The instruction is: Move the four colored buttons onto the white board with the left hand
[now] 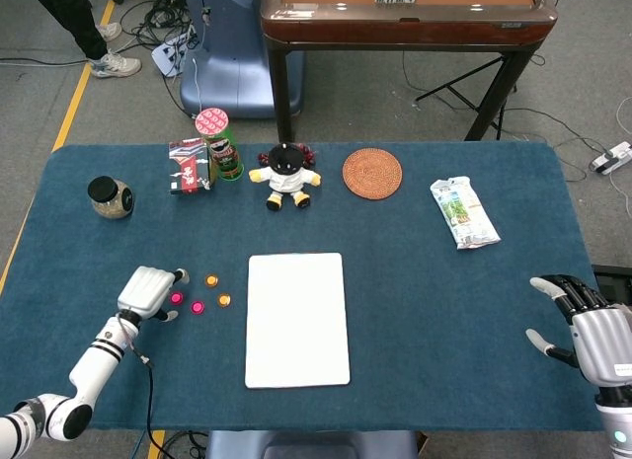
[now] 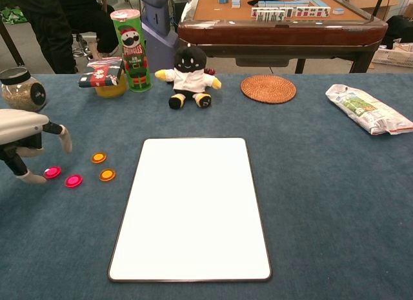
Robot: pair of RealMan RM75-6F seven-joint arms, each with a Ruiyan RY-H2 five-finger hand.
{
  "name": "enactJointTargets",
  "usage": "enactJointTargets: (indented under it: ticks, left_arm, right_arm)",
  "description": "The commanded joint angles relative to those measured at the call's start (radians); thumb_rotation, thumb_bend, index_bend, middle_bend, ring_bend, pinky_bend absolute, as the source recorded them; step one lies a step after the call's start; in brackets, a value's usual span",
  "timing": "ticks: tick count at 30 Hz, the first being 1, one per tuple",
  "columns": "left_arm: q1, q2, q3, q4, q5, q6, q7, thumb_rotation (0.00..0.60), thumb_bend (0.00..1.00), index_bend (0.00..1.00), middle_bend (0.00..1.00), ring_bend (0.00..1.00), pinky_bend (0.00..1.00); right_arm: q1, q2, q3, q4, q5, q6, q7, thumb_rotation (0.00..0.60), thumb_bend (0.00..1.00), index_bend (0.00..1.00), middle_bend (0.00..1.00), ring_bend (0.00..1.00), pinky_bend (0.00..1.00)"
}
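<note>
Four small round buttons lie on the blue cloth left of the white board: a pink button, a second pink button, an orange button and another orange button. My left hand hovers just left of the nearest pink button with its fingers apart, holding nothing. My right hand hovers open at the table's right edge, far from the buttons.
Along the back stand a glass jar, a snack packet, a chips can, a plush doll, a woven coaster and a wrapped packet. A wooden table stands behind.
</note>
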Motion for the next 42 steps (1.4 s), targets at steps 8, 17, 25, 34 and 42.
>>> enactJointTargets:
  ticks: [8,17,25,34,42]
  left_arm:
    - [-0.006,-0.035,0.006,0.058,-0.034,-0.001,0.017,0.6,0.21,0.48,1.0,1.0,1.0]
    - [-0.014,-0.046,0.01,0.081,-0.033,-0.006,0.002,0.6,0.22,0.5,1.0,1.0,1.0]
    - [-0.023,-0.042,0.014,0.079,-0.063,-0.027,0.022,0.6,0.24,0.5,1.0,1.0,1.0]
    - [-0.029,-0.037,0.016,0.076,-0.081,-0.042,0.015,0.6,0.26,0.51,1.0,1.0,1.0]
    - [-0.033,-0.035,0.019,0.076,-0.09,-0.05,0.009,0.6,0.26,0.53,1.0,1.0,1.0]
  right_arm:
    - [0.001,0.002,0.0,-0.004,0.004,-0.006,-0.002,0.6,0.0,0.25,0.26,0.2,0.35]
    - [0.003,0.003,0.0,-0.007,0.008,-0.013,-0.005,0.6,0.0,0.25,0.26,0.2,0.35]
    - [0.005,0.004,-0.001,-0.008,0.011,-0.019,-0.005,0.6,0.0,0.25,0.26,0.2,0.35]
    - [0.007,0.005,-0.001,-0.01,0.015,-0.026,-0.01,0.6,0.0,0.25,0.26,0.2,0.35]
    - [0.007,0.005,0.0,-0.012,0.018,-0.029,-0.011,0.6,0.0,0.25,0.26,0.2,0.35]
